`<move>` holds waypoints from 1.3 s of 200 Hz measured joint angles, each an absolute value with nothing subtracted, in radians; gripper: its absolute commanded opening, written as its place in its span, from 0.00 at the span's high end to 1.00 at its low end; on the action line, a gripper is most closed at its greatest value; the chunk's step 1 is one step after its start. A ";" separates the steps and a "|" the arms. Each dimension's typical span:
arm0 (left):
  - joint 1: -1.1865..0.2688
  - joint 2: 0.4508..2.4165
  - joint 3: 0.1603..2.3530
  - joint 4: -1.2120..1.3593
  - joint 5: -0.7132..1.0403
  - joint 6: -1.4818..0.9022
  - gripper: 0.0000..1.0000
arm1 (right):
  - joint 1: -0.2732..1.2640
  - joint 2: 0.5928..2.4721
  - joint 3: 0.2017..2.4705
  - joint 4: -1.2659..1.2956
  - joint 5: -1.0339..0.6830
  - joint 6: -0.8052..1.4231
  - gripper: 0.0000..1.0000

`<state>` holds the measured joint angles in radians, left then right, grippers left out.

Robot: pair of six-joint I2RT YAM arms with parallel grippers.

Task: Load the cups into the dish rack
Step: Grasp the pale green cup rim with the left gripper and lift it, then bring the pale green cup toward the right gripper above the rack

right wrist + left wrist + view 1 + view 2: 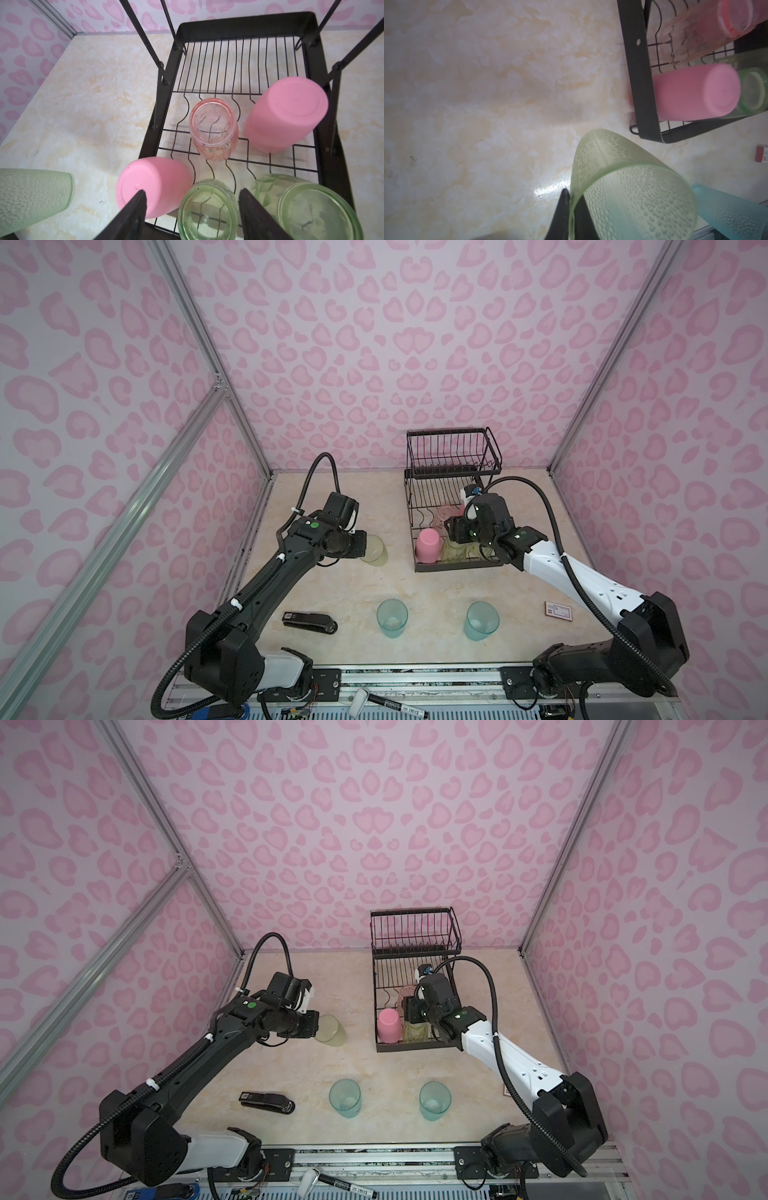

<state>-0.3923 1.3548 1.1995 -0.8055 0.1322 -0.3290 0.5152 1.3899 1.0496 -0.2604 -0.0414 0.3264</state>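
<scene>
— While five cups sit bottoms-up on the lower tier of the rack (245, 27), where are the others?
— Out on the table (415, 585). One green cup (633, 187) is tilted, left of the rack, with its mouth toward the left pincer (573, 195). That pincer is clamped on its wall, one finger outside and one inside. Whether the cup touches the table I can't tell. A teal cup (392, 618) and another teal cup (482, 620) stand upright near the front edge, apart.
— And inside the rack?
— Front row: a pink cup (155, 187) at the left corner, then a green cup (207, 212) and a third green cup (318, 212). Behind them are an orange-pink cup (212, 128) and a second pink cup (286, 116).
— The right pincer (192, 191)?
— Jaws apart, over the middle green cup, a finger each side. Contact I can't make out.
— Anything else?
— A stapler (311, 622) left of the teal cups, a card (559, 610) to the right.
</scene>
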 measured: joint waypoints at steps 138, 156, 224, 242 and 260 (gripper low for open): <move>-0.216 1.361 1.324 -0.484 0.691 -0.524 0.97 | 0.564 1.341 1.238 -0.286 -0.117 0.349 0.27; -0.208 1.381 1.351 -0.425 0.731 -0.576 0.97 | 0.549 1.362 1.285 -0.275 -0.152 0.374 0.26; -0.197 1.491 1.444 -0.137 0.805 -0.776 0.97 | 0.433 1.451 1.409 -0.069 -0.278 0.676 0.25; -0.197 1.522 1.452 -0.058 0.804 -0.824 0.97 | 0.391 1.489 1.414 0.007 -0.312 0.828 0.25; -0.197 1.552 1.455 0.020 0.804 -0.867 0.97 | 0.373 1.528 1.433 0.059 -0.338 0.963 0.24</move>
